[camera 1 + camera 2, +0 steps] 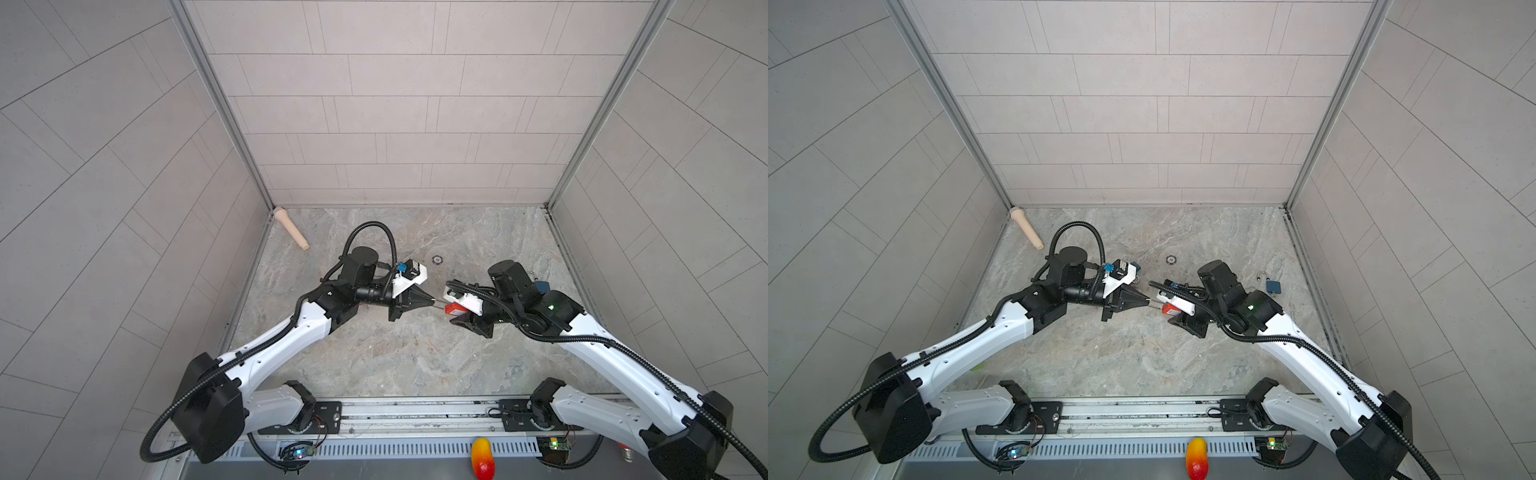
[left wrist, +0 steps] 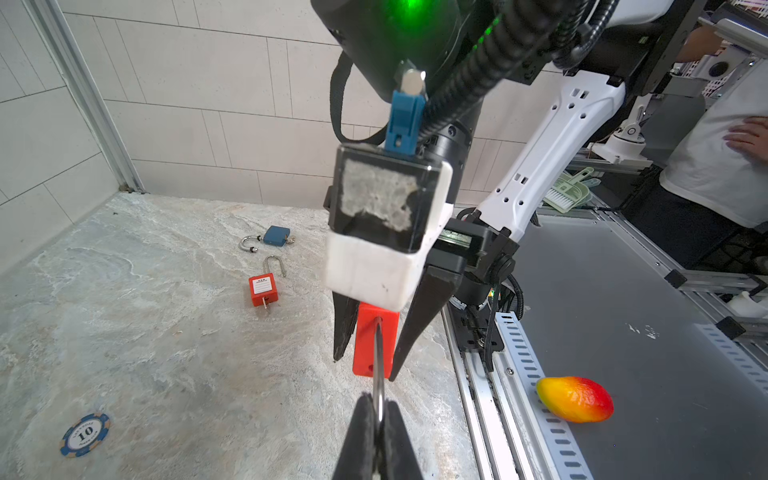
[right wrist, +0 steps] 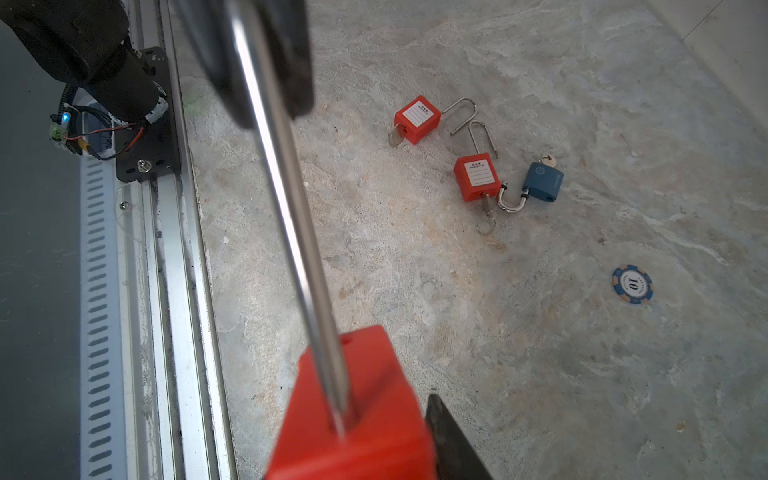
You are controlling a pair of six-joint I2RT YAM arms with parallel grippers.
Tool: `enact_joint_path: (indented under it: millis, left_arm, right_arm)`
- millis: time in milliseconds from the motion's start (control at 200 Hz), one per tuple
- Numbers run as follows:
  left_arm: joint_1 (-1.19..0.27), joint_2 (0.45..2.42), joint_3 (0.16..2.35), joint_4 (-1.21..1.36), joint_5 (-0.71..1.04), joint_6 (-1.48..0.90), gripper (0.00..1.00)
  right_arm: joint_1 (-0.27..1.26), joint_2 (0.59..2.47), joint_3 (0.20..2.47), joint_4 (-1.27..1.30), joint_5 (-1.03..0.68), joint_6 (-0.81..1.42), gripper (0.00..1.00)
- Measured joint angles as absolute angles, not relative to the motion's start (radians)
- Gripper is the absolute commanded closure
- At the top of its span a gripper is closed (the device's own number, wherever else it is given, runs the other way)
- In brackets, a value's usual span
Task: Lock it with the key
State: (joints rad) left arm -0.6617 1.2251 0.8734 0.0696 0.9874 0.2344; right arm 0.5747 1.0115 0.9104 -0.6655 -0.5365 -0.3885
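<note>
1. Peg (image 1: 291,228), beige, lies at the far left corner of the desk (image 1: 415,357), well apart from my work. I leave it alone.
2. My left gripper (image 1: 431,300) is pressed together on the steel shackle (image 3: 286,199) of the red padlock (image 3: 382,424), which hangs in the air over the middle of the desk.
3. My right gripper (image 2: 365,366) meets it from the other side, one finger on each flank of the red body and close against it. Whether they truly pinch it I cannot tell.
4. The shackle looks drawn out, and a small hole shows bare on the body's top beside it. I judge the lock open, and this step to be steadying it between both arms.
5. No key shows on this lock; its underside is hidden.
6. The next move calls for a firm right hold on the body, then a straight push of shackle and body together. A skewed push could slip the steel from my left pads.
7. Nearer the desk's right edge lie a second red padlock (image 3: 417,118) and, just beside it, a blue padlock (image 3: 542,180), both with open shackles.
</note>
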Motion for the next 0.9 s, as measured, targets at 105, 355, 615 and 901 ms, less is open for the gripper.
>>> enact_joint_path:
  millis: [105,355,615,901]
  left_arm:
    - [-0.662,1.229,0.874,0.069,0.987,0.236,1.0]
    - [-0.667,1.235,0.879,0.07,0.979,0.236,1.0]
    - [-0.688,1.244,0.883,0.078,0.954,0.237,1.0]
    - [-0.716,1.263,0.882,0.08,0.92,0.247,1.0]
  right_arm:
    - [0.574,1.011,0.91,-0.674,-0.542,-0.39,0.72]
    - [0.573,1.011,0.91,-0.687,-0.562,-0.4,0.81]
    - [0.57,1.011,0.908,-0.694,-0.569,-0.403,0.85]
    - [0.566,1.05,0.899,-0.722,-0.61,-0.395,0.87]
